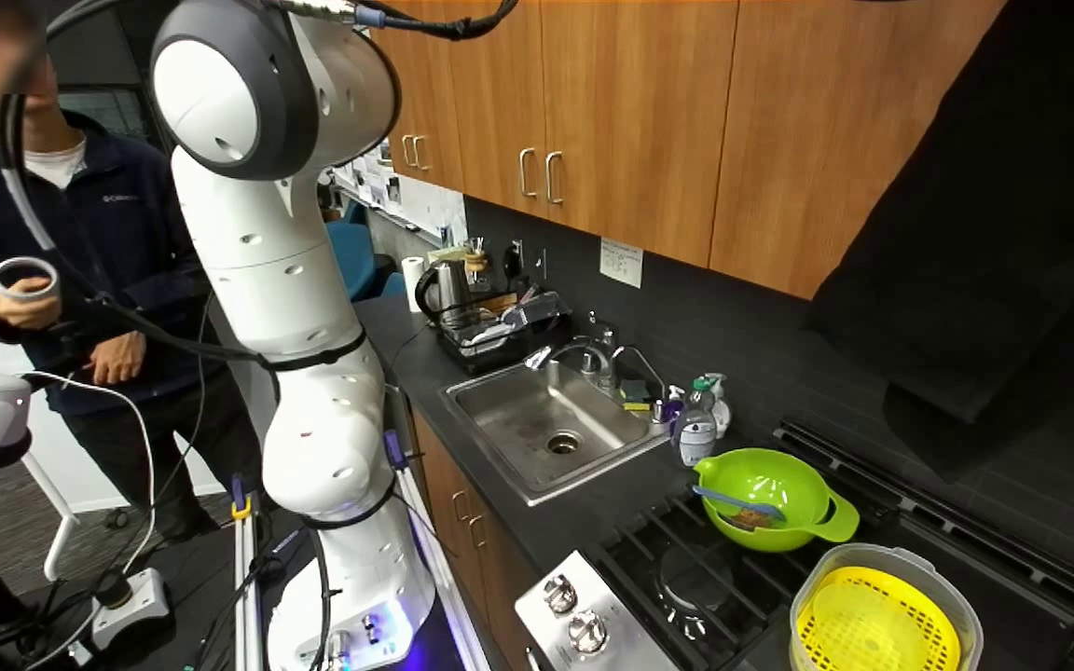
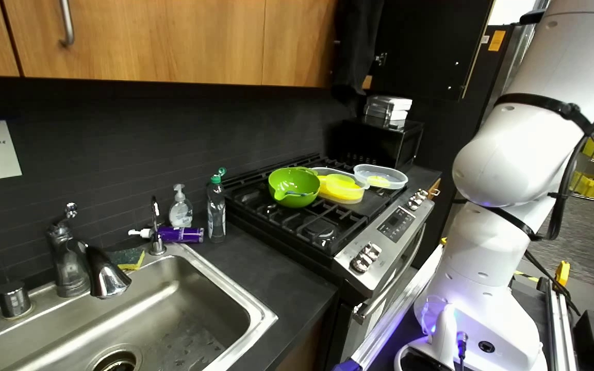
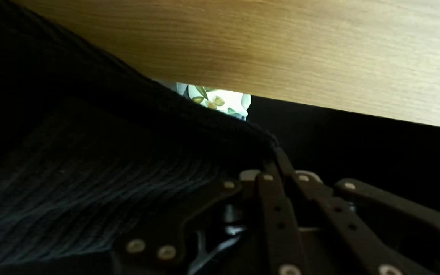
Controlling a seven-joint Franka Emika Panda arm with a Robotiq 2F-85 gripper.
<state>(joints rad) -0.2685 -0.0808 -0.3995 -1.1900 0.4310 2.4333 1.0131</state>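
My gripper [image 3: 275, 156] shows in the wrist view with its fingers drawn together. Its tips close on the edge of a black ribbed cloth [image 3: 90, 164], which spreads to the left. The cloth also hangs by the upper cabinets in both exterior views [image 1: 994, 252] [image 2: 357, 46]. A wooden panel [image 3: 281, 49] lies just beyond the fingertips. A pale thing with a leaf pattern [image 3: 220, 101] shows partly between panel and cloth. The gripper is out of view in both exterior views.
A green bowl [image 1: 779, 494] with a blue utensil and a clear container with a yellow strainer [image 1: 882, 620] stand on the stove [image 2: 323, 226]. The sink [image 1: 551, 424], soap bottles [image 2: 216, 206] and a microwave [image 2: 384, 144] are nearby. A person [image 1: 80, 242] stands behind the arm.
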